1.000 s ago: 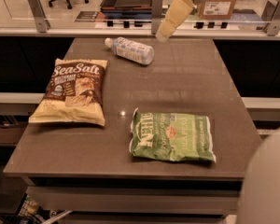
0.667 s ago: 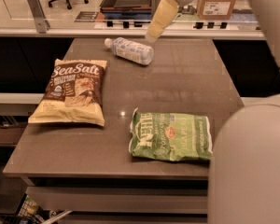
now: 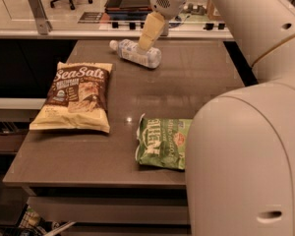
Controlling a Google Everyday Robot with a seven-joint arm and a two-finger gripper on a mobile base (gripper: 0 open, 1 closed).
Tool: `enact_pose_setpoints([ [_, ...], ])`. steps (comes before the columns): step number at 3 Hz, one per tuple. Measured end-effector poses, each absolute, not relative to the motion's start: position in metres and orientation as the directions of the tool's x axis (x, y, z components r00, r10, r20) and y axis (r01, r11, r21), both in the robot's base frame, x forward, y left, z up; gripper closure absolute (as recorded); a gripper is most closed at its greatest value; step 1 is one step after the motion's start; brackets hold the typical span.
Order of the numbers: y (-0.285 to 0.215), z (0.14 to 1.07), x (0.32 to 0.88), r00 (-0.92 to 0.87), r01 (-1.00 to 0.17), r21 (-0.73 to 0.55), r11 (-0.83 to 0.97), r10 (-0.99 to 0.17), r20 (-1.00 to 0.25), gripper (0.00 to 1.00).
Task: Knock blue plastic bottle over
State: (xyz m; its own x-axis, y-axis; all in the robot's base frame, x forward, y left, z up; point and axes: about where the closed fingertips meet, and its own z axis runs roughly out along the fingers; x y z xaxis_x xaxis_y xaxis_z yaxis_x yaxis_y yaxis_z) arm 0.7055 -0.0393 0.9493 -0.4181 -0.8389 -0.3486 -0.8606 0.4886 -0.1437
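**Bottle flat beneath the end effector**

On the surface (image 3: 137,97), a green bag (image 3: 162,142) lay at 5 o'clock and a Sea Salt bag (image 3: 76,95) at 9. The blue plastic bottle (image 3: 129,51) lay on its side at 12, the end effector (image 3: 143,44) over its middle, grip state unclear.

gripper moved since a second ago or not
Yes. The gripper has shifted left and down in view, from past the right end of the lying blue plastic bottle to over its middle.
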Motion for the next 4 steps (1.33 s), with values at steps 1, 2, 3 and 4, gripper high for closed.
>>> enact_pose_setpoints([
  [1, -0.027, 0.948, 0.727, -0.427, -0.851, -0.171, 0.497, -0.843, -0.328, 0.00],
  [2, -0.024, 0.946, 0.732, -0.422, -0.849, -0.178, 0.498, -0.841, -0.339, 0.00],
  [3, -0.012, 0.927, 0.747, -0.430, -0.851, -0.162, 0.500, -0.839, -0.334, 0.00],
  [4, -0.006, 0.897, 0.765, -0.473, -0.838, -0.136, 0.529, -0.827, -0.304, 0.00],
])
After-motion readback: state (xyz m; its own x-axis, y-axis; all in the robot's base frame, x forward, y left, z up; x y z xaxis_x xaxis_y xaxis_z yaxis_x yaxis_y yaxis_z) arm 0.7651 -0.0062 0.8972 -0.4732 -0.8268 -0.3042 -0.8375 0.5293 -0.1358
